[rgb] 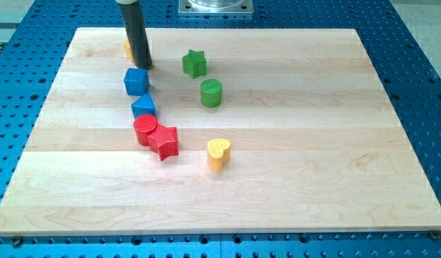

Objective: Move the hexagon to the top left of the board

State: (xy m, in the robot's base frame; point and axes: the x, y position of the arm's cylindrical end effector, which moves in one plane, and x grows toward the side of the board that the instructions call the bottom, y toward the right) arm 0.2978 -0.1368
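A yellow block (127,49), likely the hexagon, sits near the board's top left and is mostly hidden behind my rod. My tip (144,66) rests on the board right beside it on its right, just above the blue cube (136,82). Below that lie a second blue block (143,107), a red cylinder (145,130) and a red star (165,141), touching in a chain.
A green star (195,64) and a green cylinder (211,93) sit right of my tip. A yellow heart (218,153) lies near the board's middle. The wooden board (335,143) lies on a blue perforated table (428,86).
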